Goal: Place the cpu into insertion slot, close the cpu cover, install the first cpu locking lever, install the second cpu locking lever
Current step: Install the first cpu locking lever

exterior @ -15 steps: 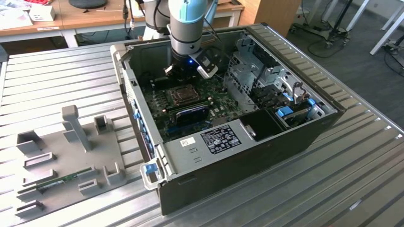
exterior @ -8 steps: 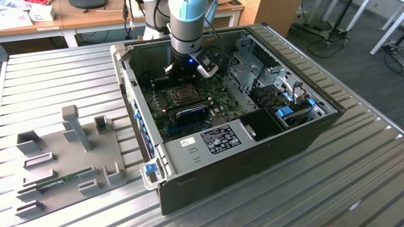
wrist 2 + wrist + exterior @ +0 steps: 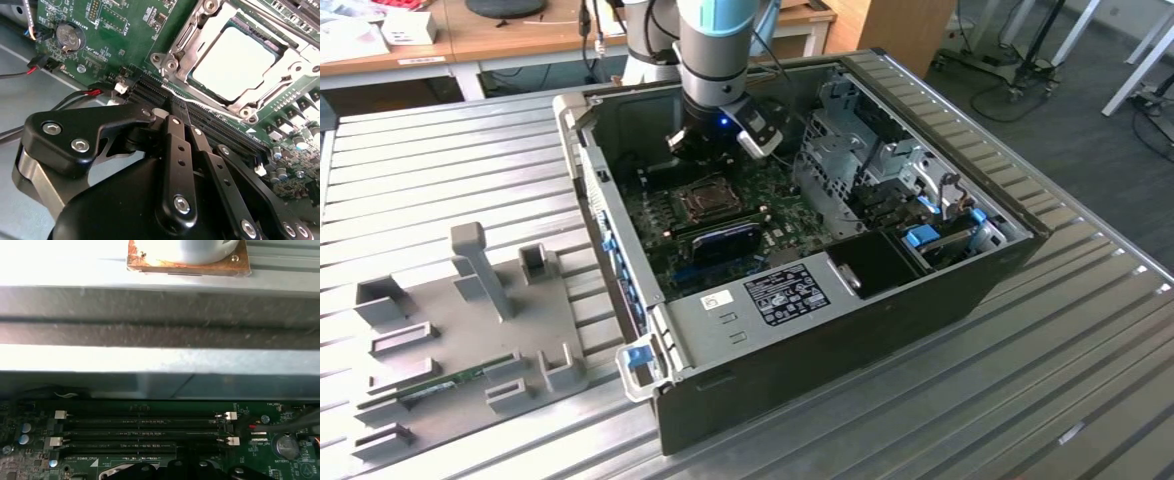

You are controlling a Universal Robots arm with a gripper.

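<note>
My gripper [image 3: 176, 107], fingers together on nothing, sits at the locking lever [image 3: 200, 102] beside the lowered cpu cover [image 3: 184, 45]; closed thus, it likely serves to push, the cpu [image 3: 234, 62] being seated.

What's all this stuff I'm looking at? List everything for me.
computer case: one, black and grey, open, on the table
table: one, grey slatted metal
circuit board: one, green, inside the case
insertion slot: one, dark, on the board
cpu: one, pale metal top, in the slot
cpu cover: one, silvery frame, lying around the cpu
memory slots: several, black, beside the slot
coin battery: one, silver, on the board
tray: one, grey, exterior view's left
memory stick: one, green, in the tray
arm: one, grey-blue, reaching into the case
gripper: one, black, over the memory slots
</note>
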